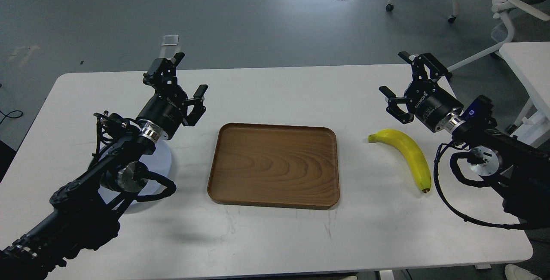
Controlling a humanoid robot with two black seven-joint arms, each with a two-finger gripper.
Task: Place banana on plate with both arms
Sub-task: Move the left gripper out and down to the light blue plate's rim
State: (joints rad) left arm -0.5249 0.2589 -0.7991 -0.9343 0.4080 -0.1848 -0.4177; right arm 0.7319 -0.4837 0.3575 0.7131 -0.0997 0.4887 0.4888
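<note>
Head view, near to far. Nearest the camera, both arms come in low from the bottom corners, elbows w/ cable loops hanging over the white table [275, 237]. Mid-table sits the brown wooden tray [273, 165], bare, between the two arms; not the target, prob. just something to reach past.

Left of the tray, the plate [165, 159] lies flat, mostly hidden under the left forearm, only a pale edge showing. Right of the tray, well apart from the plate, the banana [408, 153] lies on its side, dark tip toward the camera, untouched.

Further back, the left gripper [178, 84] is raised above the table beyond the plate, prongs spread, holding nothing. The right gripper [406, 89] hangs just beyond the banana's far end, prongs also spread, empty.

My read: banana is on the right arm's side, plate on the left's, hence both arms; likely right picks up, then a hand-over. Nothing grasped yet.
</note>
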